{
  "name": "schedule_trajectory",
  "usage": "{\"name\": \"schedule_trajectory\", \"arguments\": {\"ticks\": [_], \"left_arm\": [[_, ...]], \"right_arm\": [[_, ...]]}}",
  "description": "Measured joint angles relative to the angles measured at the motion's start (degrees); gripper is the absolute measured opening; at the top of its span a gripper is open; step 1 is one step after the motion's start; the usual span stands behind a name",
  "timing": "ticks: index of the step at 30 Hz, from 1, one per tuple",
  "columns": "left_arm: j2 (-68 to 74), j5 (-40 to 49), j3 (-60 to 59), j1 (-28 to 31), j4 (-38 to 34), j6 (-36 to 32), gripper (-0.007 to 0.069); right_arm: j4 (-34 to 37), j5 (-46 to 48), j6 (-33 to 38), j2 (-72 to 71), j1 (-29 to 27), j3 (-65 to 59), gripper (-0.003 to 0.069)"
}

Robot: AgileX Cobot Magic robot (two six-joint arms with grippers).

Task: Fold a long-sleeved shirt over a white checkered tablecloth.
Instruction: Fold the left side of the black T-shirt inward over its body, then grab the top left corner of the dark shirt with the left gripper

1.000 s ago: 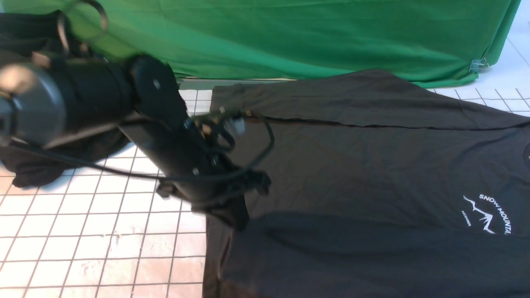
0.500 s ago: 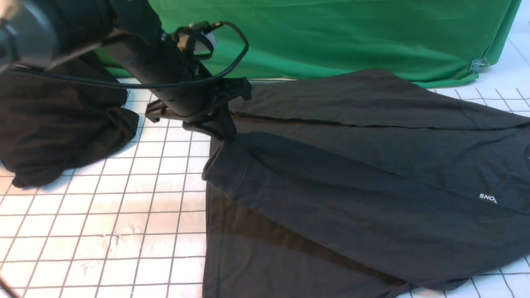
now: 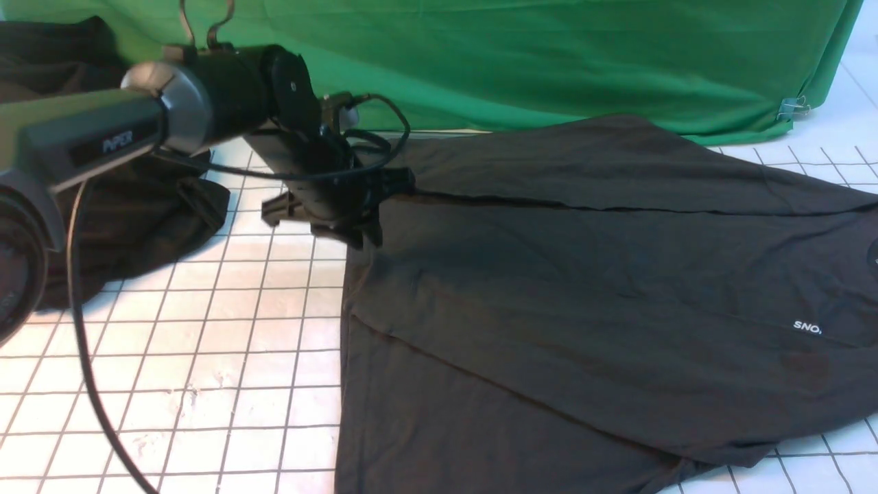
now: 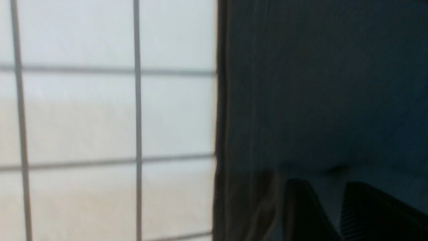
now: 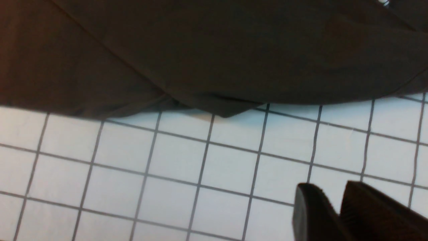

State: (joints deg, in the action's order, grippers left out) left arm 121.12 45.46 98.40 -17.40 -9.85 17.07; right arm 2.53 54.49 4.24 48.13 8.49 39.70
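The dark charcoal long-sleeved shirt (image 3: 583, 288) lies spread on the white checkered tablecloth (image 3: 206, 343). Its near part is folded back over the body, leaving only the letters "SNO" (image 3: 807, 327) of the print showing. My left gripper (image 3: 360, 230) hovers over the shirt's left edge. In the left wrist view its fingers (image 4: 301, 204) stand apart over the shirt (image 4: 317, 83), nothing between them. My right gripper (image 5: 329, 190) is out of the front view. It hangs over bare tablecloth (image 5: 167, 174) near the shirt's edge (image 5: 234, 50), jaws slightly apart and empty.
A crumpled black garment (image 3: 137, 226) lies at the far left under my left arm. A green cloth (image 3: 549, 62) hangs along the back, clipped at its right corner (image 3: 792, 108). The left arm's cable (image 3: 82, 357) trails over the tablecloth.
My left gripper carried the shirt's near edge away from me partway up the left edge, covering most of the print. The fabric now lies flat and the left jaws have parted.
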Motion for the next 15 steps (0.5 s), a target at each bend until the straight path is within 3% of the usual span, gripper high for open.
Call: {"name": "schedule_trajectory", "arguments": {"ticks": [7,15], "left_arm": [[0.5,0.1,10.2,1.6,-2.1,0.8,0.0397],[9.4,5.2,18.6,7.2,-16.1,1.0,0.0409]], "right_arm": [[0.0,-0.1,0.0,0.0,0.0,-2.4,0.0146],[0.0,-1.0,0.0,0.0,0.0,-2.4,0.0148]]}}
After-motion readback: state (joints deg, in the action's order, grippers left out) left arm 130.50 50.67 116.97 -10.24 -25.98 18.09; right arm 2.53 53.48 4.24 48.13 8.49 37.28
